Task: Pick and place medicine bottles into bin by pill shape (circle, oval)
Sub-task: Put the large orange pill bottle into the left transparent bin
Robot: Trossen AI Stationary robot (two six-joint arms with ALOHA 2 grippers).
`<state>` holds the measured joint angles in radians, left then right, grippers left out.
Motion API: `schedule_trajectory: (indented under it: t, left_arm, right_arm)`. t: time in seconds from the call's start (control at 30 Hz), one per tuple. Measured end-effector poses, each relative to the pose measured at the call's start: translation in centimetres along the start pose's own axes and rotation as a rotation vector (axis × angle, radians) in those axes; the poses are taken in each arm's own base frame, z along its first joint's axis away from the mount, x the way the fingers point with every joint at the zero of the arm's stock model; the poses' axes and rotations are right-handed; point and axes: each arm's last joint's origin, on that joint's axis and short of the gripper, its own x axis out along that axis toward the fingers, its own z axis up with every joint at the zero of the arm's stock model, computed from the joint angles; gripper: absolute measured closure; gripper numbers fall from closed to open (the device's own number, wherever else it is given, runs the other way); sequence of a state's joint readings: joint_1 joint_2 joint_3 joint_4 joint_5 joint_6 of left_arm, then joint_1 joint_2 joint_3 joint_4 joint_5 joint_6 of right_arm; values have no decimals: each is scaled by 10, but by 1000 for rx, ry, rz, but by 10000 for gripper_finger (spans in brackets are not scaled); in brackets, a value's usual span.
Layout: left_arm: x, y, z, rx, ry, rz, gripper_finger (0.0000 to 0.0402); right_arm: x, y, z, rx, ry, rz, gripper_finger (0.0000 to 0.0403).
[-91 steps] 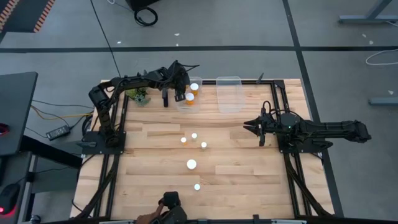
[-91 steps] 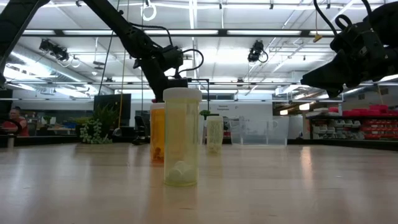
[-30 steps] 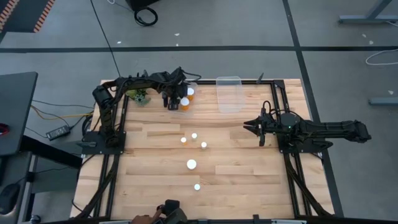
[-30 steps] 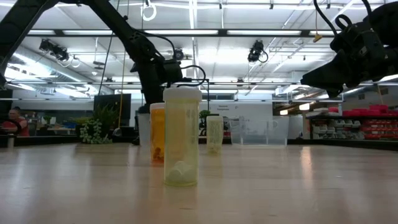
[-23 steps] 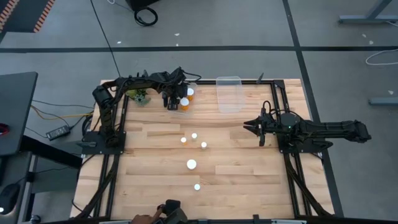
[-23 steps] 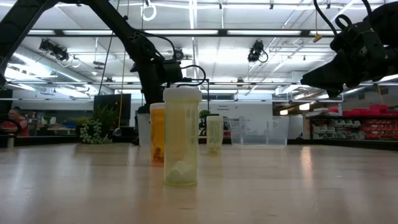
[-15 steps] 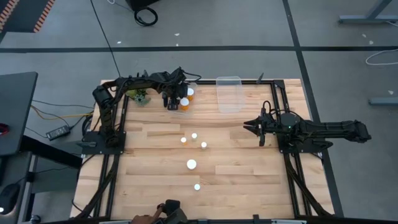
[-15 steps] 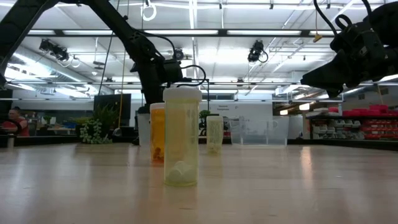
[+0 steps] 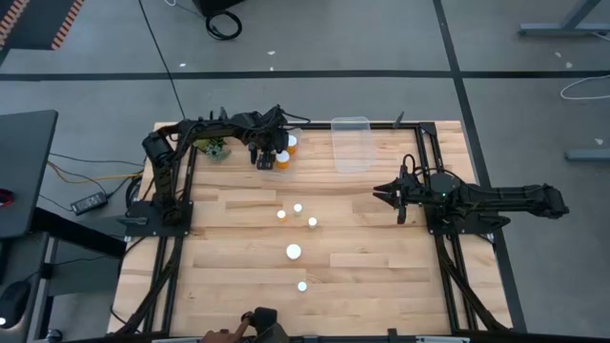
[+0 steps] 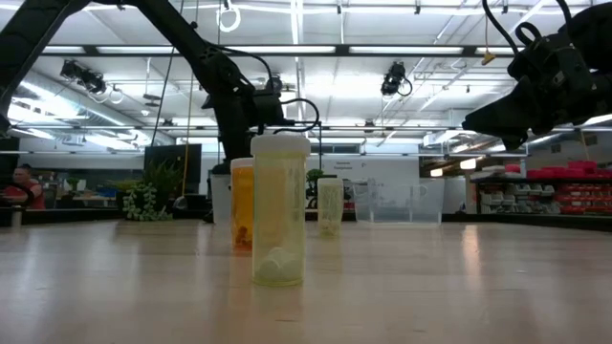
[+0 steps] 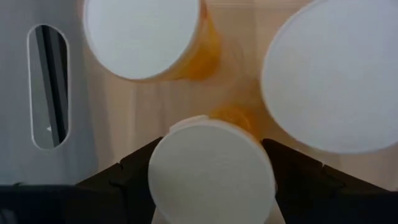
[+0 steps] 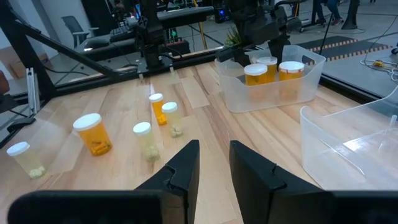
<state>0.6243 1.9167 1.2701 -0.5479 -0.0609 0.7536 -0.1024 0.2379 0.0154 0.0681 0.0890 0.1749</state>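
Near edge of the bench [image 9: 229,272]: two medicine bottles [image 9: 294,252] are standing upright with their caps on, one behind the other and well apart, waiting to be sorted.
Middle of the bench: three smaller bottles are standing in a loose cluster, close together but not touching.
Right side of the bench: the right gripper [image 12: 214,146] is hovering above the wood with its jaws drawn nearly together on nothing, pointing across at the loose bottles.
Far edge, left of centre: a clear bin [image 12: 249,99] is already holding orange bottles, and the left gripper [image 9: 265,154] is reaching down into it.
Bottle in hand [image 11: 211,174]: it is sitting upright between the left jaws inside that bin, crowded by two other white caps; whether the jaws are pinching it or are letting go I cannot tell.
Far edge, beside that bin: a second bin [image 9: 351,157] is sitting empty.
Far left corner: a small green plant [image 9: 215,149] is sitting just outside the filled bin.
Risk, as I am judging it: if the jaws are rising while gripping, the bottle may be lifted, or tipped onto its neighbours.
Second risk: with every binned bottle in one bin, a mix-up of pill shapes is looking possible.
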Motion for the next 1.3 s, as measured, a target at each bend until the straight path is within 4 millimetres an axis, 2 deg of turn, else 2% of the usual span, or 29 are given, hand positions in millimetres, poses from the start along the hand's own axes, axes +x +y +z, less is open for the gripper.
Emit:
schedule_trajectory:
  t: [0.47,0.57,0.83,1.17,1.3]
  left_arm:
    - [-1,0,0,2,2,-4,131]
    - [-6,0,0,-1,-5,3,131]
    - [-31,0,-1,-14,-38,-7,131]
    - [-81,4,-1,-45,-136,96,135]
    - [-97,-7,4,-37,-217,15,146]
  right_arm:
    - [0,0,0,0,0,0,308]
    - [0,0,0,0,0,0,308]
    - [0,0,0,0,1,0,308]
    - [0,0,0,0,1,-1,308]
    - [0,0,0,0,1,0,308]
